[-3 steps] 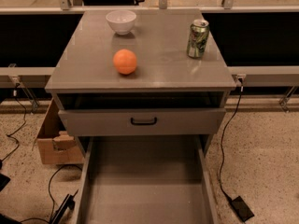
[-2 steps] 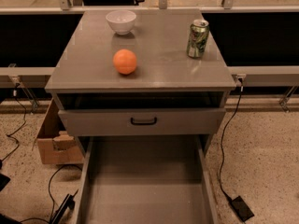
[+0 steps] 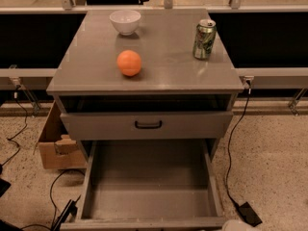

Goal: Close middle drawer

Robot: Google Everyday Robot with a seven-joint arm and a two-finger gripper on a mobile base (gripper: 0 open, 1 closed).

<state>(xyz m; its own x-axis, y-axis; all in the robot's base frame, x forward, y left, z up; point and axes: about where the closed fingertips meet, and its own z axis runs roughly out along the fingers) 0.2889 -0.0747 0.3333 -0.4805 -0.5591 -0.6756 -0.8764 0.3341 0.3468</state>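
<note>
The middle drawer (image 3: 149, 186) of the grey cabinet (image 3: 144, 81) is pulled far out towards the camera. Its long plain grey tray is empty, and its front rail (image 3: 144, 224) lies at the bottom edge of the view with its handle hidden. Above it, the taller-fronted top drawer (image 3: 96, 126) with a black handle (image 3: 148, 124) stands slightly out, with a dark gap over it. The lowest drawer is hidden under the open tray. My gripper is not in view.
On the cabinet top stand a white bowl (image 3: 125, 21), an orange (image 3: 129, 63) and a green can (image 3: 204, 39). A cardboard box (image 3: 55, 146) sits on the floor at the left. Cables and a black adapter (image 3: 248, 213) lie at the right, and a pale rounded shape (image 3: 237, 225) is at the bottom edge.
</note>
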